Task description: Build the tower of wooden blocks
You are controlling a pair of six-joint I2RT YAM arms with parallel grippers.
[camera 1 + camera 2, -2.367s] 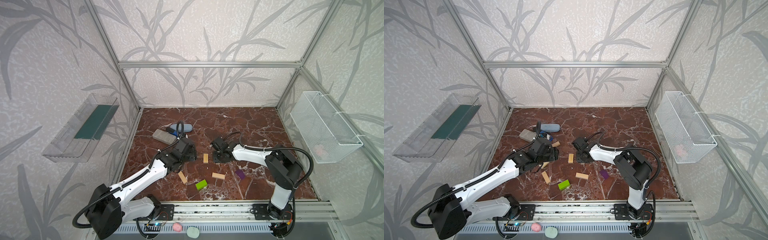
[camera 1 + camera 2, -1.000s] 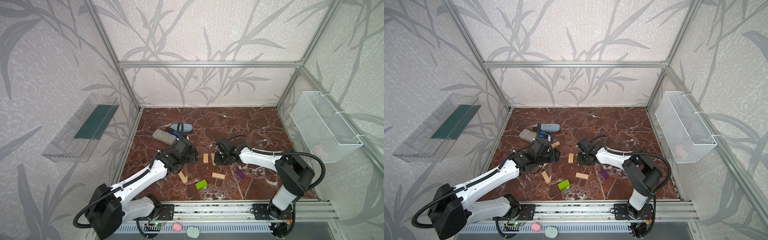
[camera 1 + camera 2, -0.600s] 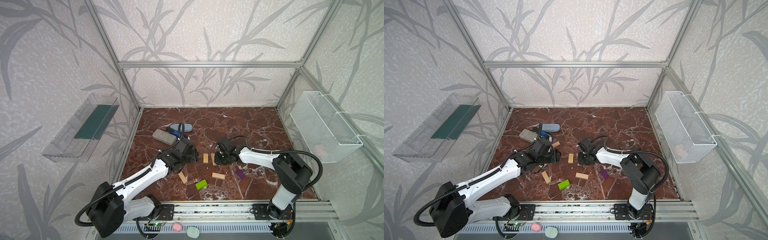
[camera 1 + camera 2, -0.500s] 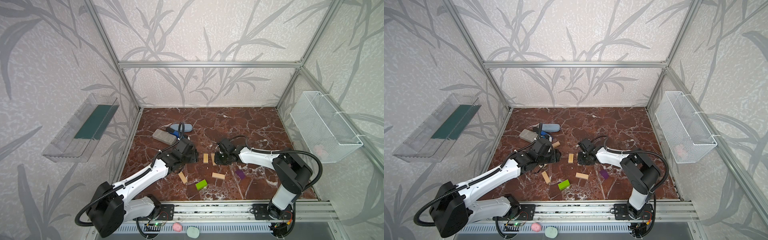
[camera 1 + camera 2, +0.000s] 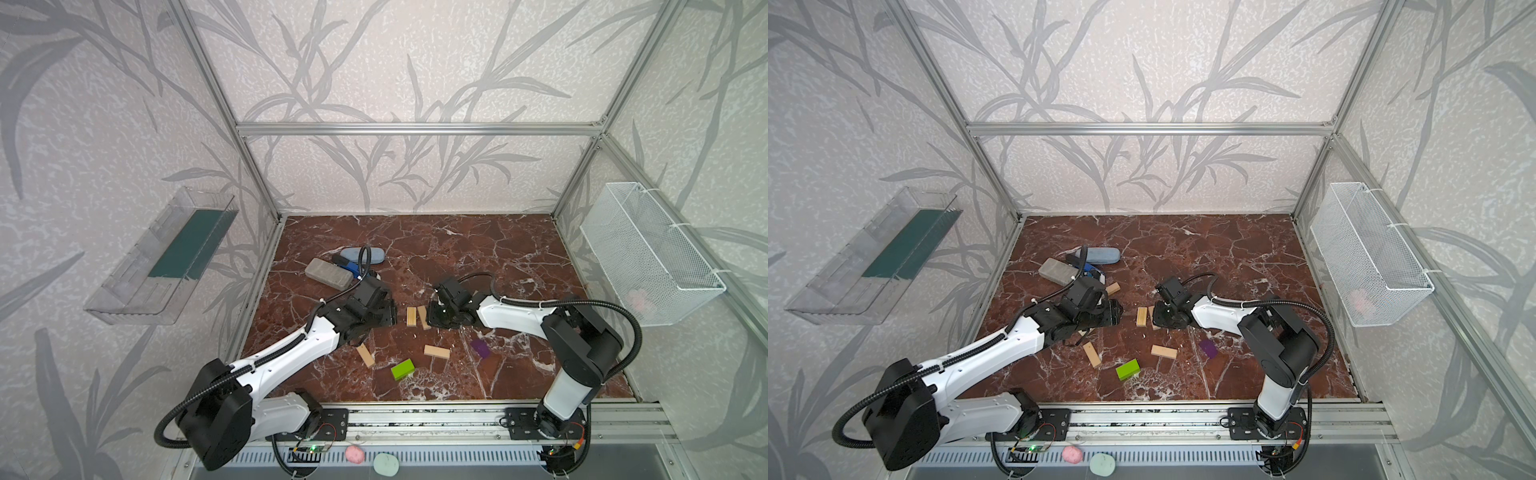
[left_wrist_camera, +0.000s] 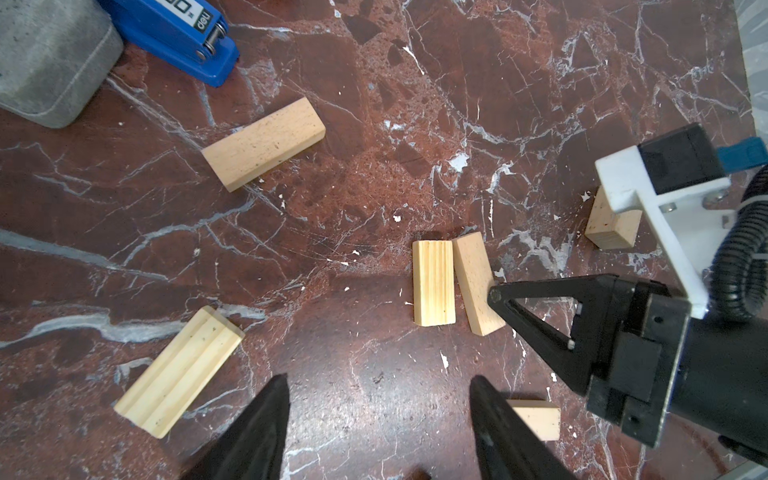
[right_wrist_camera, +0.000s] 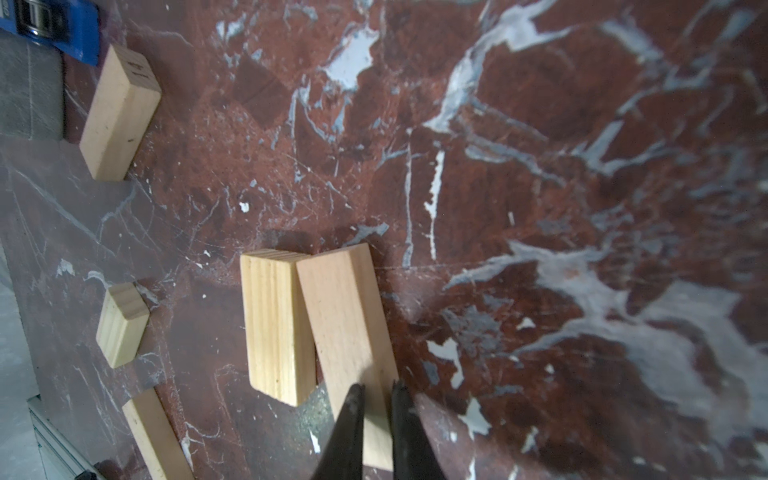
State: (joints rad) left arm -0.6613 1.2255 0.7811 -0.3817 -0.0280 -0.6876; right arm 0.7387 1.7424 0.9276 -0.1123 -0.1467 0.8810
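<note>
Since a couple of seconds back, a second pale block is lying beside the one that was alone, and my right gripper [image 7: 376, 392] is drawn in over it, its fingers now pressing together where they were parted a moment ago. They are pinching nothing: the tips are sitting over the near end of the slanted block [image 7: 345, 316], which is wider than the slit between them. Whether they are touching its top or hovering just above it, I cannot tell.

Just beyond the tips, the slanted block is meeting the striped block [image 7: 276, 328] at the far ends and splaying away at the near end. I am judging the tower's base pair as laid but not yet squared, with a sideways nudge as the step in hand.

My left gripper [image 6: 377, 380] is waiting with fingers spread and empty, the pair lying ahead of them. Beside one of those fingers a cut-off block [image 6: 536, 417] is showing only partly, and farther out the right arm's camera mount [image 6: 648, 191] is covering most of a covered block [image 6: 611, 226]. Behind my right fingers, toward the arm's base, the purple brick [image 5: 480, 348] and green brick [image 5: 402, 369] are lying untouched, showing only in the top views.
</note>
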